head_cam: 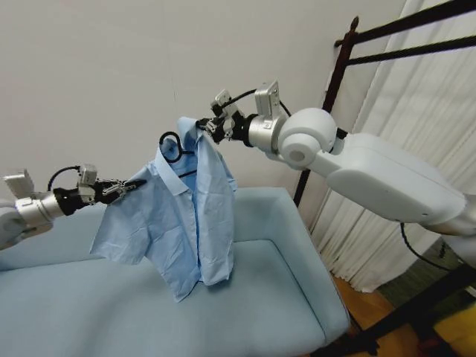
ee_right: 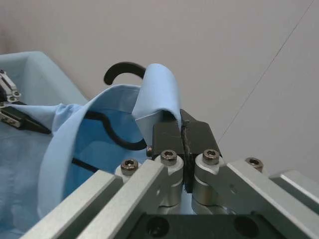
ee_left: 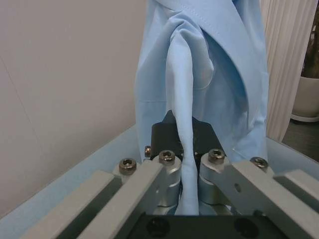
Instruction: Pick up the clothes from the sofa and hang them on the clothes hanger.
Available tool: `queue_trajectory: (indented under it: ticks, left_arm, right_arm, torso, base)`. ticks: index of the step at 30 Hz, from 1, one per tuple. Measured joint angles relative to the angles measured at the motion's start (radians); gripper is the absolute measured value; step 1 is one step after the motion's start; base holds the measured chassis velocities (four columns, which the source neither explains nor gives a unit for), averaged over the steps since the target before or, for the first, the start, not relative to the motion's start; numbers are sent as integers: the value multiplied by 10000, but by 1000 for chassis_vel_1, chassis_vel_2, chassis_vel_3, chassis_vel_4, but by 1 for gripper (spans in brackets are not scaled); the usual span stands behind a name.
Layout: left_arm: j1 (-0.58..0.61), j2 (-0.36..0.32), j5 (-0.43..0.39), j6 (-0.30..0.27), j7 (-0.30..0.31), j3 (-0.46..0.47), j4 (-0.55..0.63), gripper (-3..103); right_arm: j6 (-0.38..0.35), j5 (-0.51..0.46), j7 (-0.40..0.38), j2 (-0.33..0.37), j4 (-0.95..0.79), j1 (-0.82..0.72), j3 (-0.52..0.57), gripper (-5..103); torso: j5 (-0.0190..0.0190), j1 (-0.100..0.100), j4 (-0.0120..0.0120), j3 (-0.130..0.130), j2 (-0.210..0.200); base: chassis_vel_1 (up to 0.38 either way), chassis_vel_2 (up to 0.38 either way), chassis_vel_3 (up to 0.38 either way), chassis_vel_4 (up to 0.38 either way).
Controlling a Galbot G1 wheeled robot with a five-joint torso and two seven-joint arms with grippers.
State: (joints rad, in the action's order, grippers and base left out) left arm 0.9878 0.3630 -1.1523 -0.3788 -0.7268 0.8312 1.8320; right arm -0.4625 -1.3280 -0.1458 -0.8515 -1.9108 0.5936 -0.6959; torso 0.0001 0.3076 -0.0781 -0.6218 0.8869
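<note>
A light blue short-sleeved shirt (head_cam: 186, 223) on a black hanger (head_cam: 173, 146) is held up in the air above the sofa (head_cam: 268, 297). My right gripper (head_cam: 202, 128) is shut on the shirt's collar and shoulder at the top. In the right wrist view the collar fold (ee_right: 157, 94) rises from between the shut fingers (ee_right: 197, 137), with the hanger hook (ee_right: 122, 69) behind it. My left gripper (head_cam: 136, 184) is shut on the other shoulder, pulling it out to the left. The left wrist view shows the pinched cloth (ee_left: 185, 144) running up between the fingertips.
The pale blue sofa spans the lower part of the head view against a white wall. A dark clothes rack (head_cam: 342, 67) with horizontal bars stands at the upper right, beside white curtains (head_cam: 416, 126). Wooden floor (head_cam: 372, 305) shows at the lower right.
</note>
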Motion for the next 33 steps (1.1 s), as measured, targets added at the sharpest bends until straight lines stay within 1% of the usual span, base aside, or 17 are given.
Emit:
queue_trajectory:
  ticks: [3, 4, 6, 8, 9, 12, 15, 17, 23, 27, 33]
  left_arm:
    - [2, 38, -47, -6, 153, 1, 57, 2]
    - [2, 38, -47, -6, 153, 1, 57, 2]
    - [2, 49, -126, -6, 291, 16, 91, 2]
    - [-9, 47, -197, -6, 399, 42, 101, 2]
    - [-9, 47, -197, -6, 399, 42, 101, 2]
    - [-24, 38, -247, -6, 517, 81, 103, 2]
    - [-12, 39, -248, 7, 570, 85, 96, 2]
    - [-3, 66, -236, 24, 607, 77, 99, 2]
    - [-10, 108, -199, 35, 641, -3, 148, 2]
    - [15, 117, -146, 39, 631, -8, 188, 2]
    - [41, 137, -40, 40, 622, -35, 197, 2]
  right_arm:
    - [-120, -432, -482, 68, -359, -191, -4, 0]
    - [-120, -432, -482, 68, -359, -191, -4, 0]
    - [-155, -524, -745, 126, -517, -392, -5, 0]
    - [-156, -465, -977, 261, -601, -719, -5, 0]
    - [-156, -465, -977, 261, -601, -719, -5, 0]
    - [-154, -141, -1033, 551, -692, -1191, 30, 0]
    - [-142, -72, -1109, 736, -896, -1504, 180, 0]
    - [-68, -71, -1225, 788, -1000, -1655, 319, 0]
    - [18, -38, -1324, 695, -912, -1609, 544, 0]
    - [95, 276, -1148, 568, -466, -1179, 669, 0]
    - [96, 279, -1055, 263, -167, -619, 801, 0]
  torso:
    - [-2, 0, 4, 0, 0]
    - [-2, 0, 4, 0, 0]
    - [-2, 0, 3, 0, 0]
    - [-1, 0, 4, 0, 0]
    - [-1, 0, 4, 0, 0]
    - [0, 1, 3, 0, 0]
    - [0, 0, -1, 0, 0]
    - [1, 0, 0, 0, 1]
    - [-1, 0, 4, 0, 0]
    - [0, 0, 2, 0, 0]
    - [-1, 0, 3, 0, 0]
  base:
    - [0, 0, 0, 0]
    - [0, 0, 0, 0]
    - [0, 0, 0, 0]
    - [0, 0, 0, 0]
    - [0, 0, 0, 0]
    - [0, 0, 0, 0]
    - [0, 0, 0, 0]
    - [0, 0, 0, 0]
    - [0, 0, 0, 0]
    - [0, 0, 0, 0]
    - [0, 0, 0, 0]
